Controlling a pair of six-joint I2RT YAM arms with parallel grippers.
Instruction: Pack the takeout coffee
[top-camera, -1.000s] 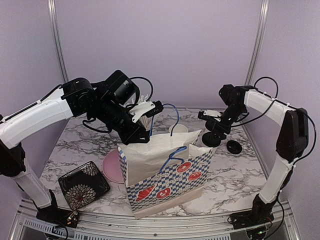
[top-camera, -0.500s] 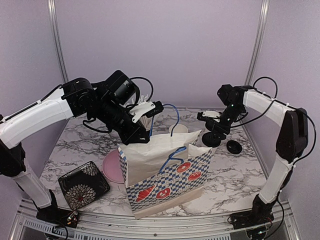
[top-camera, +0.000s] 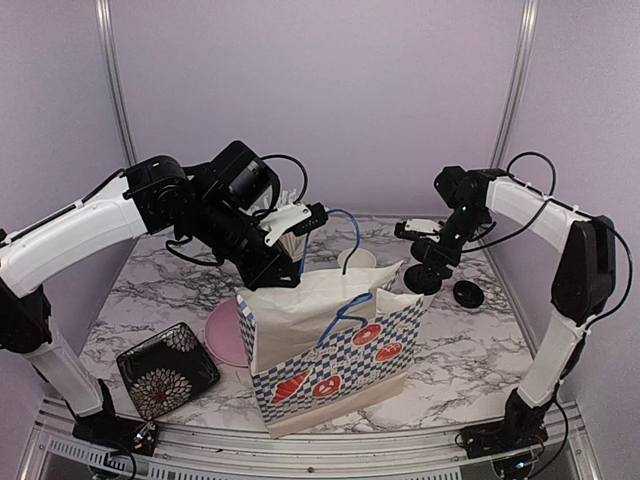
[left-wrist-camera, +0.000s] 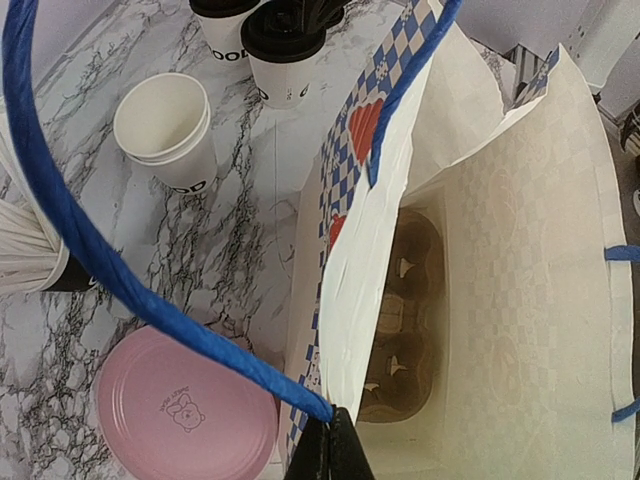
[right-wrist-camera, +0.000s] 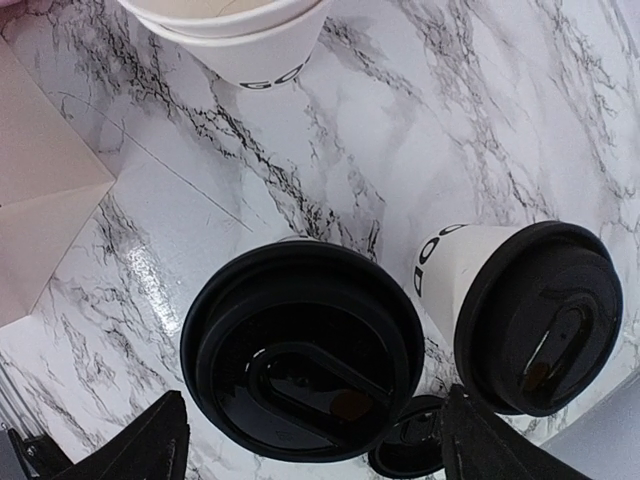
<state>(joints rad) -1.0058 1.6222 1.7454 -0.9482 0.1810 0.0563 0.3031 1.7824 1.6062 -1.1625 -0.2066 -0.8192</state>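
Observation:
Two lidded takeout coffee cups stand behind the checkered paper bag (top-camera: 330, 350). My right gripper (right-wrist-camera: 315, 445) hovers over the nearer cup (right-wrist-camera: 305, 350), open, its fingers well clear of the black lid on both sides. The second lidded cup (right-wrist-camera: 530, 315) stands just behind the nearer one. In the top view the right gripper (top-camera: 425, 275) hangs at the bag's back right corner. My left gripper (left-wrist-camera: 335, 455) is shut on the bag's blue handle (left-wrist-camera: 120, 270) at the rim, which holds the mouth open. A brown cup carrier (left-wrist-camera: 410, 330) lies inside the bag.
A stack of open white cups (left-wrist-camera: 165, 125) stands behind the bag. A loose black lid (top-camera: 467, 293) lies at the right. White sticks (left-wrist-camera: 20, 230) and a pink plate (left-wrist-camera: 185, 410) are left of the bag. A patterned black dish (top-camera: 165, 380) is at the front left.
My right gripper's jaws have spread a little wider over the lidded cup and shifted slightly. The left arm and the bag have stayed still.

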